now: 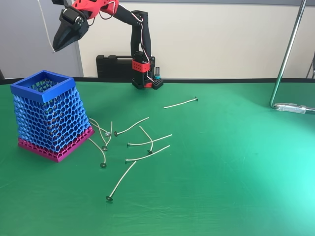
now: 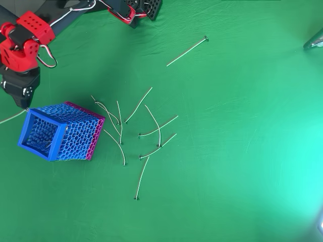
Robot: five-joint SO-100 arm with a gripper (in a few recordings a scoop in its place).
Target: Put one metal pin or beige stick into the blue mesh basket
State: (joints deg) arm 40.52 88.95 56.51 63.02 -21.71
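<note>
The blue mesh basket (image 1: 27,92) (image 2: 48,117) stands at the left of the green table on its magenta base. My red and black gripper (image 1: 55,48) (image 2: 22,105) hangs above the basket's far edge, slanting down. It is shut on one thin beige stick (image 1: 44,24) (image 2: 10,119), which rises up and to the left from the fingertips in the fixed view. The stick's held end is above the rim, outside the mesh. Several more sticks (image 1: 142,143) (image 2: 151,132) lie scattered on the cloth just right of the basket.
One stick (image 1: 180,103) (image 2: 186,50) lies apart, nearer the arm's base (image 1: 145,78). A black case (image 1: 115,66) sits behind the base at the wall. A metal stand pole (image 1: 288,54) with a clamp (image 1: 293,107) rises at the right edge.
</note>
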